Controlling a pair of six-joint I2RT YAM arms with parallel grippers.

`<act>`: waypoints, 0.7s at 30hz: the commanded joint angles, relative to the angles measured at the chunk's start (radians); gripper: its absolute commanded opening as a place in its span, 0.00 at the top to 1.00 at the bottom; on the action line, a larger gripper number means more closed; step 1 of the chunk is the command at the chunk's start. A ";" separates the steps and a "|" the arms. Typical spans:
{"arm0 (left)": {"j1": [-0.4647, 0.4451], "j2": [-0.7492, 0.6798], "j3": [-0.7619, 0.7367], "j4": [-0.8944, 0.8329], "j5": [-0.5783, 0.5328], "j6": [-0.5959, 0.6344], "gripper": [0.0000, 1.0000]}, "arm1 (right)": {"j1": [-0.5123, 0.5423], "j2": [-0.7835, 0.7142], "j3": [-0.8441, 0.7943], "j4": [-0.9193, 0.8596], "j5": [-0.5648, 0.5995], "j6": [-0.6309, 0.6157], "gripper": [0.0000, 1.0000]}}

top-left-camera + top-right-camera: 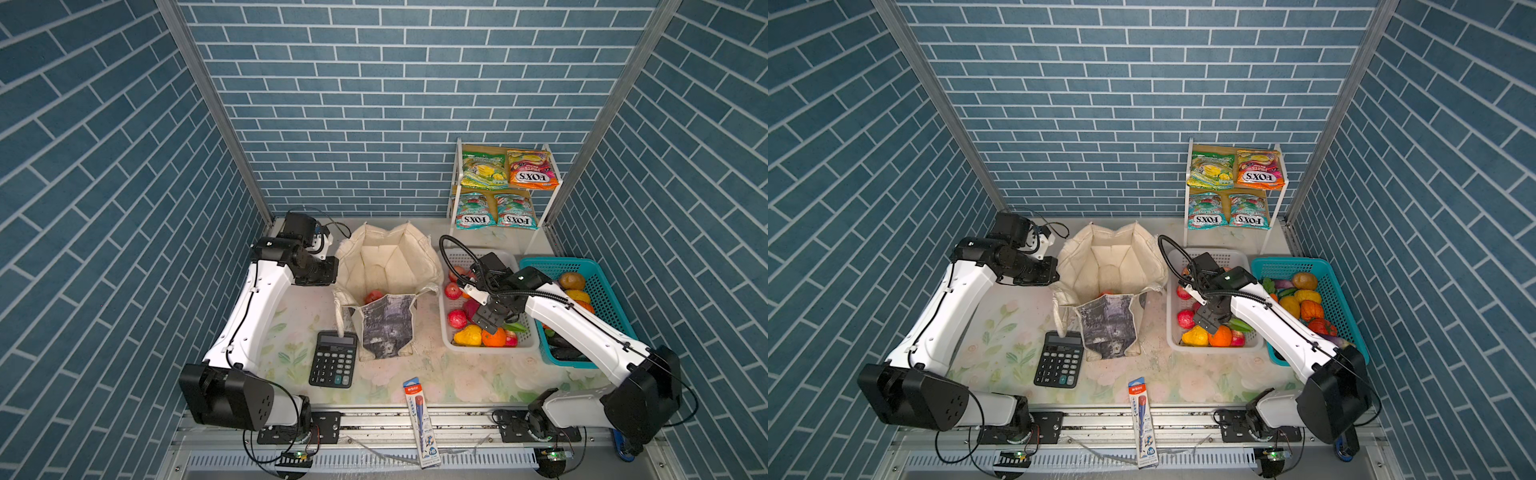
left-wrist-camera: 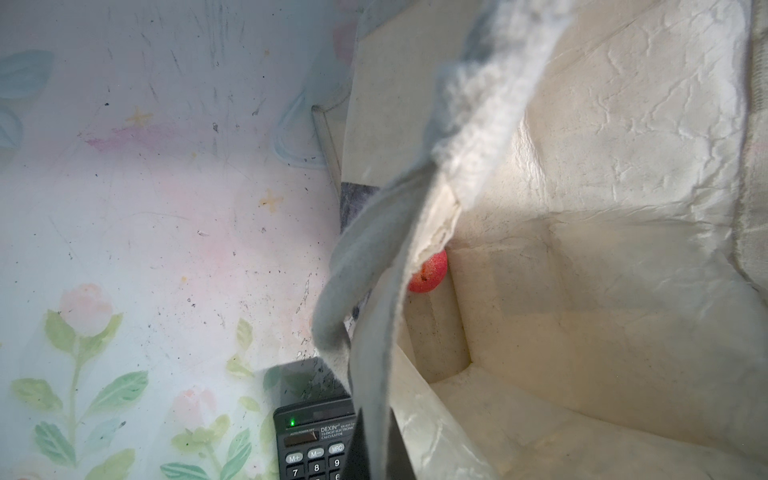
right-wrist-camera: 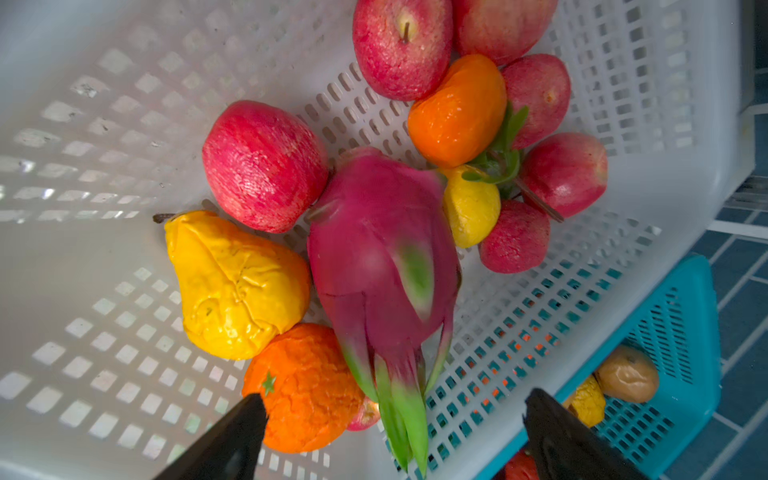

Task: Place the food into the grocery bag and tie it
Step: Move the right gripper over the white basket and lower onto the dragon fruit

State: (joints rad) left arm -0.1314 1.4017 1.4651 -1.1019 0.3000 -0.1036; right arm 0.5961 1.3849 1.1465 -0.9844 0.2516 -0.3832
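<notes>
Blue brick-patterned walls close in a floral-printed table. The grocery bag stands open near the middle of the table's back edge, with one red fruit already at its bottom. The left gripper sits at the bag's left rim with its jaws closed. The left wrist view shows a band of cream fabric running out from it, so it appears to be pinching the rim to keep the mouth open. Just right of the bag, the white basket holds the loose fruit, and the teal basket lies beside it along the table's right edge. The right gripper hangs over the white basket, jaws spread wide and holding nothing. The dragon fruit lies straight ahead of it. Its long axis runs into the gap between the jaws, green leaf tips nearest the gripper and pink body farther out, so the closing line crosses that axis. An orange touches the fruit close to one finger, and a yellow pear lies against its side. The right arm is plainly the nearer one. I judge it must reach farther along the fruit before closing, or it will catch only the leaf tips.
</notes>
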 commanded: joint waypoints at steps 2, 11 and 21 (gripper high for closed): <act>-0.005 -0.024 -0.015 -0.018 0.006 0.010 1.00 | -0.032 0.037 -0.017 0.057 -0.067 -0.097 0.02; -0.005 -0.023 -0.022 -0.018 0.003 0.010 1.00 | -0.073 0.096 -0.021 0.099 -0.078 -0.143 0.02; -0.005 -0.009 -0.012 -0.023 0.007 0.012 1.00 | -0.105 0.139 -0.027 0.102 -0.124 -0.158 0.02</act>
State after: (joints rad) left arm -0.1314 1.3979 1.4574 -1.1015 0.3000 -0.1032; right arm 0.4995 1.5105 1.1282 -0.8768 0.1619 -0.4999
